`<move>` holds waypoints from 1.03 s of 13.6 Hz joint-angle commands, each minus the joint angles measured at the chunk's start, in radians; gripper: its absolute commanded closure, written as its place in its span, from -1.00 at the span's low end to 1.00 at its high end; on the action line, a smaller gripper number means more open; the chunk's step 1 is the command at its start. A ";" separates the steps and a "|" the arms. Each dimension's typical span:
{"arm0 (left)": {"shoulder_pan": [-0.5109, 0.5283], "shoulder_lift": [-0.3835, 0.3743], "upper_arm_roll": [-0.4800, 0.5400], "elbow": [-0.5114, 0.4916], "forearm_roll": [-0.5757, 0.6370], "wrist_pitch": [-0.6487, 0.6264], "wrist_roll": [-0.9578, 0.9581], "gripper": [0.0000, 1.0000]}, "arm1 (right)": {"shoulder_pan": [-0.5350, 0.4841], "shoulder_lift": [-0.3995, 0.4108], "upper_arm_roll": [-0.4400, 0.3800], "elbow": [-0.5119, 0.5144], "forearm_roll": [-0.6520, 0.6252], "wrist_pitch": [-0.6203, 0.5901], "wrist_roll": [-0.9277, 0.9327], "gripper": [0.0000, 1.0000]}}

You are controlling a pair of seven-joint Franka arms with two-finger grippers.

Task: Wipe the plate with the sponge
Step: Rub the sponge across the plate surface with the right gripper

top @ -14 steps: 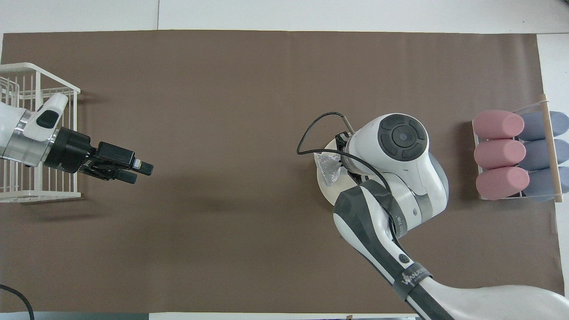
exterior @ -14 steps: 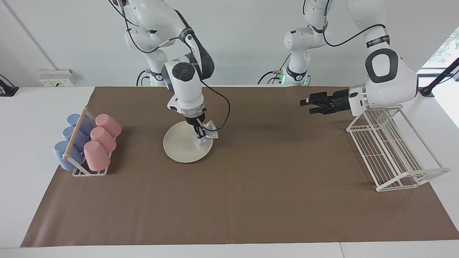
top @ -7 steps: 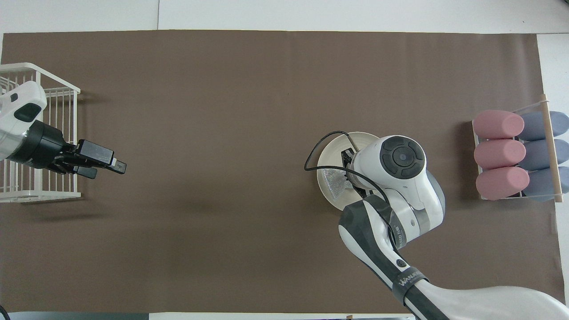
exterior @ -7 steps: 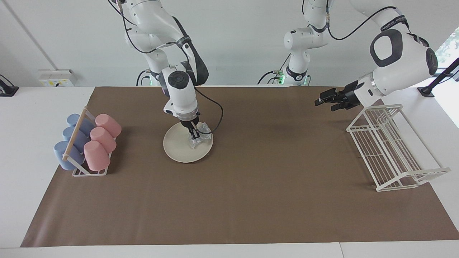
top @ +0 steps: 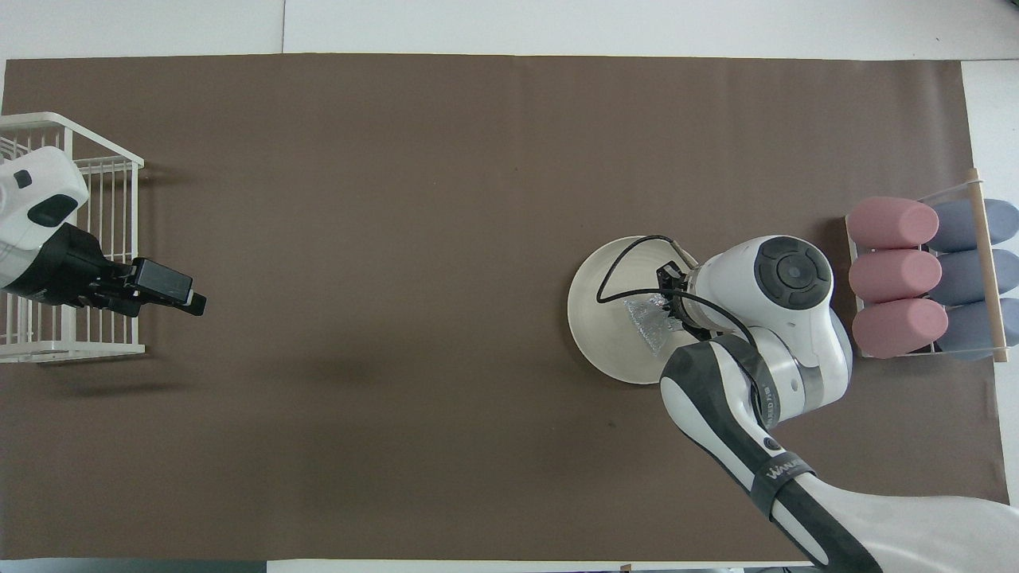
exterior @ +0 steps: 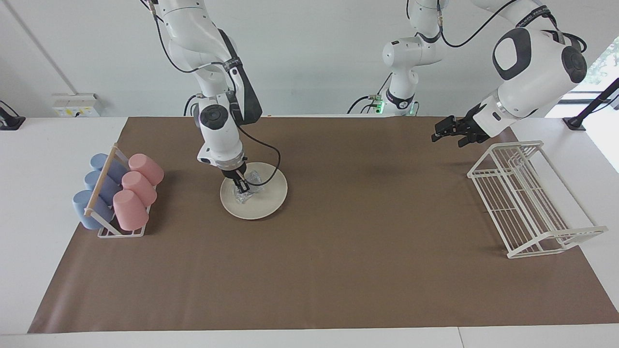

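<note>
Sponge sits on the plate, on the part toward the cup rack; plate lies on the brown mat toward the right arm's end. Right gripper is pinched on the sponge from above, bare plate stretching toward the table middle. Left gripper waits spread wide, over the mat by the wire rack. Overhead, the right wrist hides part of the plate rim and the fingertip contact.

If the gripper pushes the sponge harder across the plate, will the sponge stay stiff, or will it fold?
The sponge probably folds: its silvery mesh already looks crumpled where the right gripper pinches it. It seems light and soft, so it should drag along easily. The plate lies flat and loose on the brown mat, so a hard sideways push might slide it.
</note>
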 commanded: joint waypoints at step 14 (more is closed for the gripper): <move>0.005 -0.060 0.016 0.003 0.103 0.024 -0.019 -1.00 | 0.109 0.002 0.009 -0.041 0.239 0.103 0.079 1.00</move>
